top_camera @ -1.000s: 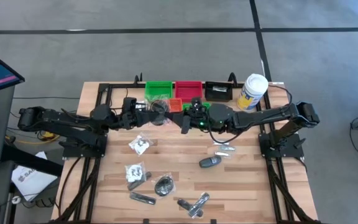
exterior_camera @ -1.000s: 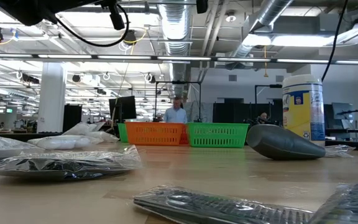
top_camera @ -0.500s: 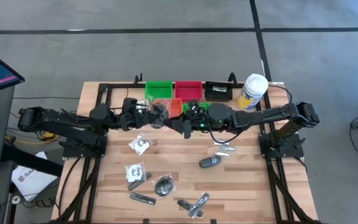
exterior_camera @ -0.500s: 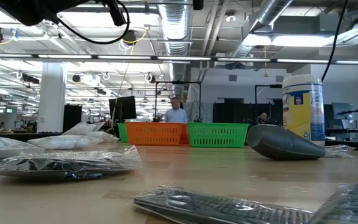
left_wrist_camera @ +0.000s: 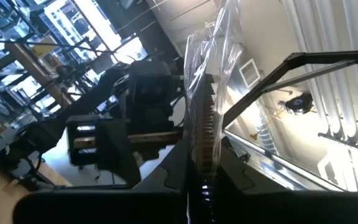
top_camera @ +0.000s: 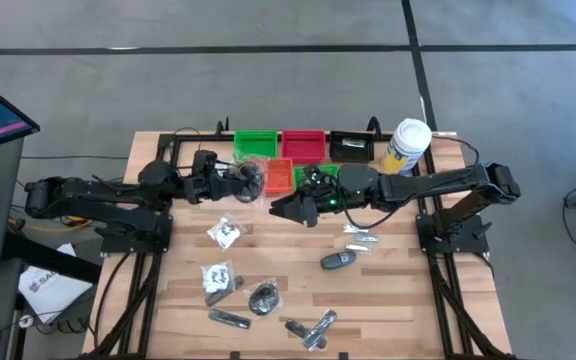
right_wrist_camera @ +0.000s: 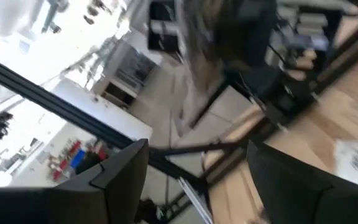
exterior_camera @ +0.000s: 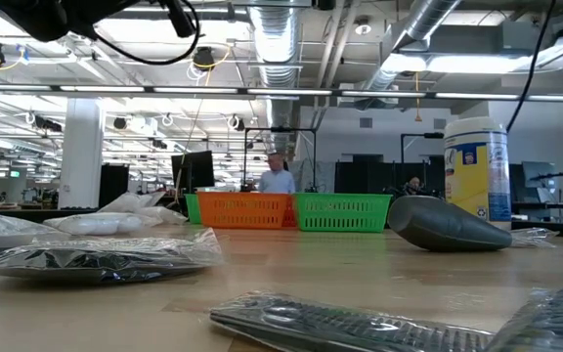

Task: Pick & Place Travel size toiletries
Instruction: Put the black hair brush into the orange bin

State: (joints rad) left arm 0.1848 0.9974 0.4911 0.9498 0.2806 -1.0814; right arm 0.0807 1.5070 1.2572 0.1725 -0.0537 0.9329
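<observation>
Since a second ago, your right gripper (top_camera: 286, 209) let go of the packet (top_camera: 251, 178) and drew back slightly toward 6 o'clock, fingers (right_wrist_camera: 124, 171) apart. Your left gripper (top_camera: 230, 183) was clamped together on that clear packet (left_wrist_camera: 207, 118), holding it above the orange tray (top_camera: 280, 174) at 12 o'clock. You had other toiletries (top_camera: 224, 233) lying across the table (top_camera: 398, 290) from centre to 6 o'clock.
</observation>
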